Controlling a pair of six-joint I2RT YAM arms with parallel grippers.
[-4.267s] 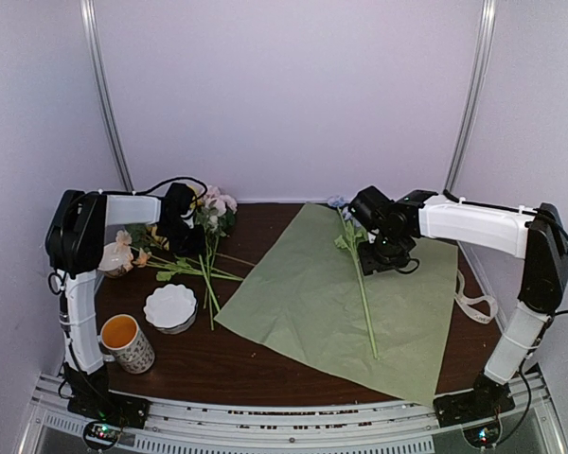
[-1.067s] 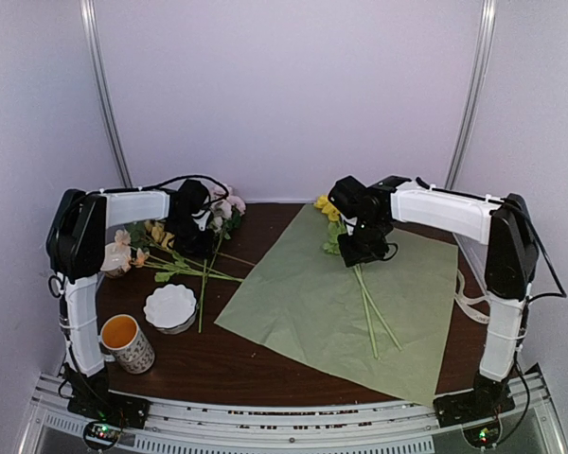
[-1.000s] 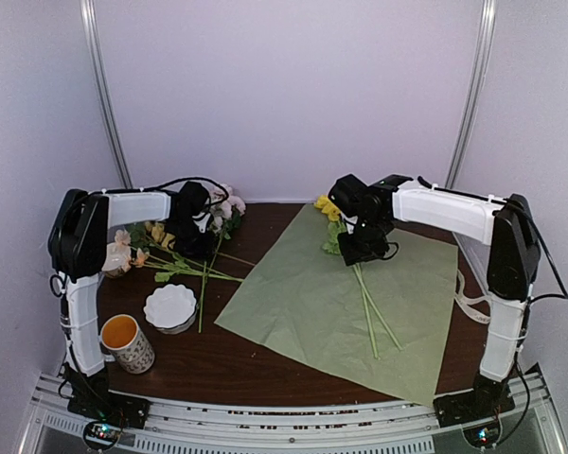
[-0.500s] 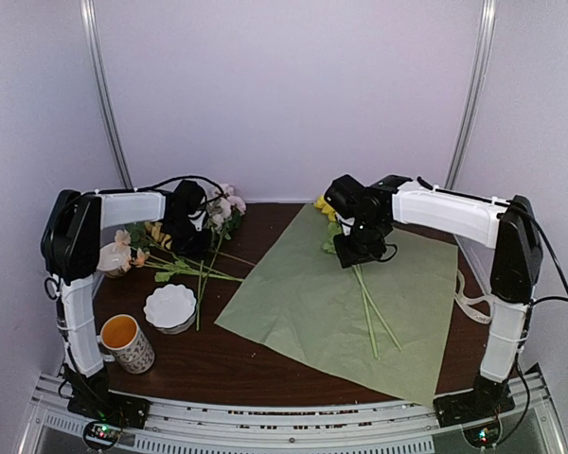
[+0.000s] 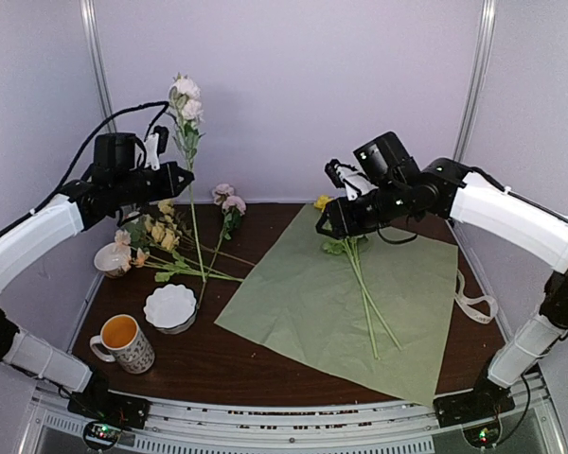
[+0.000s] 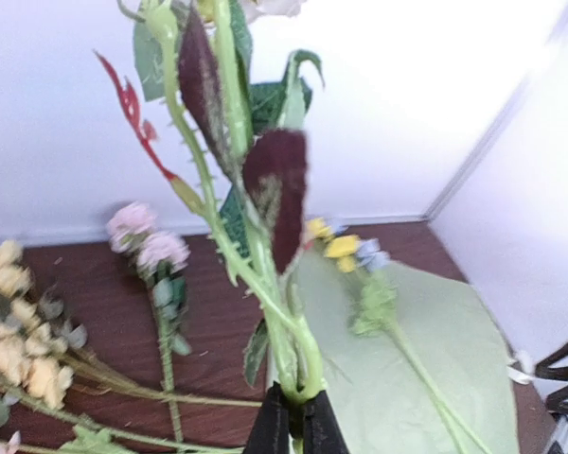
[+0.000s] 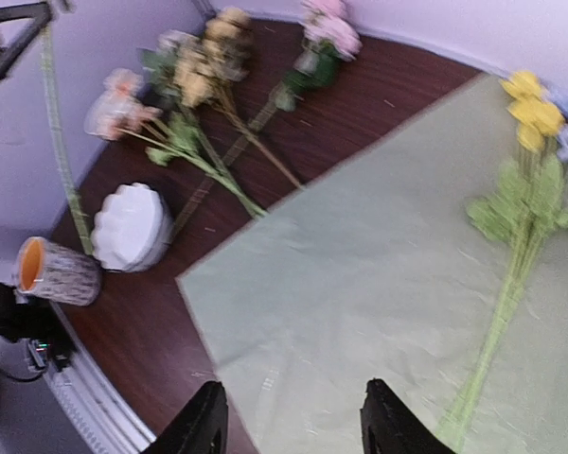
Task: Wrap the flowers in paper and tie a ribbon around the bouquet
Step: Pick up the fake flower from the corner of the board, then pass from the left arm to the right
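The paper (image 5: pixel 341 293) lies flat, sage-green side up, on the right half of the table. Two flowers (image 5: pixel 364 293) rest on it, yellow and blue heads (image 7: pixel 535 113) toward the back. More flowers (image 5: pixel 170 246) lie in a loose pile at the back left. My left gripper (image 5: pixel 170 175) is raised high and shut on a thorny green flower stem (image 6: pixel 265 274) whose white heads (image 5: pixel 185 95) stand above it. My right gripper (image 7: pixel 293 430) hovers open over the paper with nothing between its fingers. The ribbon (image 5: pixel 473 303) lies by the paper's right edge.
A white scalloped bowl (image 5: pixel 170 307) and a mug (image 5: pixel 126 342) with an orange inside stand at the front left. A small cup (image 5: pixel 111 258) sits at the left edge beside the pile. Pink-headed flowers (image 6: pixel 147 241) lie near the back wall.
My left arm has shut on a white-headed flower and lifted it high off the pile. My right arm has risen from the paper, leaving a yellow flower beside the first one.
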